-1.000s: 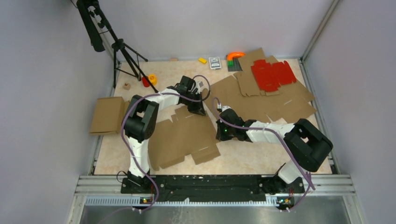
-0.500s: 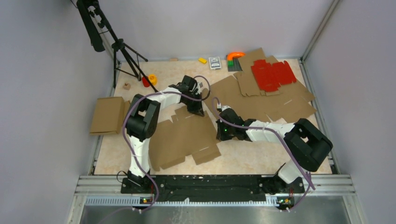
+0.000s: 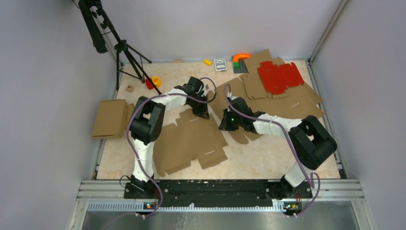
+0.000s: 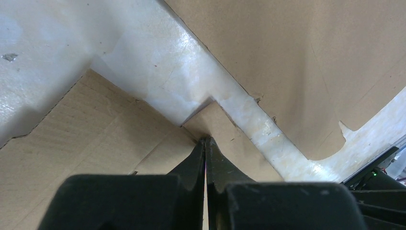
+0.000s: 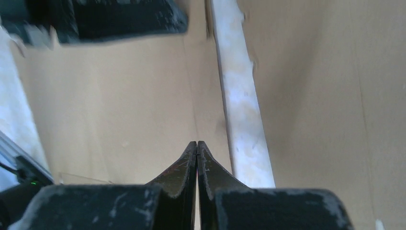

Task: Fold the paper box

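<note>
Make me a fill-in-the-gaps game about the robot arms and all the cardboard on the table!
1. The left gripper and the right gripper both have their jaws ____.
2. The big paper box in front of the arms is ____ in colour.
3. The small die-cut sheet lying on the far cardboard pile is ____.
4. The black tripod stands on the robot's ____ side.

Missing words: shut, brown, red, left.

Shift beside the paper box point(image 3: 189, 141) — the right gripper point(image 3: 222, 126) has moved
It has slid along the box's right edge, away from the arm bases, to about the middle of that edge — closer to the left gripper point(image 3: 205, 115).
</note>
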Robot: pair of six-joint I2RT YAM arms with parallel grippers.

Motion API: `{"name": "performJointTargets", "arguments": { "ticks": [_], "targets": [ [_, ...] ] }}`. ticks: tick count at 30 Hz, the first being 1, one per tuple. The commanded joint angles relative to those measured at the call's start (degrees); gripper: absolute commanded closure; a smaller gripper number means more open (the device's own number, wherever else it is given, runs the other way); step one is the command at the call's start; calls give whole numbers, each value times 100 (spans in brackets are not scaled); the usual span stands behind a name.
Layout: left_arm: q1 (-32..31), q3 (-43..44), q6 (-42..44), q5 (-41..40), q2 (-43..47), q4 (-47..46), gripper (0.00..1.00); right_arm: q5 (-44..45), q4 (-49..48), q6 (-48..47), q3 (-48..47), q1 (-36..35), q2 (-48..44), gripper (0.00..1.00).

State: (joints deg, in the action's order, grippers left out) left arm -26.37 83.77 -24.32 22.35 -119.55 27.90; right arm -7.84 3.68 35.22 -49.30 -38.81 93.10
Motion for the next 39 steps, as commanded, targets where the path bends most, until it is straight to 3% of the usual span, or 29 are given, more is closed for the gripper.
{"name": "performJointTargets", "arguments": {
  "ticks": [1, 8, 19, 34, 39],
  "targets": [
    [-12, 122, 127, -300, -222, 139, 100, -594, -833, 409, -442, 341, 353, 100],
    [-9, 167, 179, -309, -205, 196, 100, -1119, -1316, 646, -1000, 599, 1236, 100],
    [-18, 150, 190, -249, -205, 198, 100, -802, -1091, 483, -1729, 690, 1914, 100],
    [-20, 356, 296, -243, -114, 346, 100, -389, -769, -91, -1747, 708, 2549, 100],
    [-13, 324, 350, -641, 432, 535, 97, -276, -776, -275, -1695, 708, 2480, 100]
  ]
}}
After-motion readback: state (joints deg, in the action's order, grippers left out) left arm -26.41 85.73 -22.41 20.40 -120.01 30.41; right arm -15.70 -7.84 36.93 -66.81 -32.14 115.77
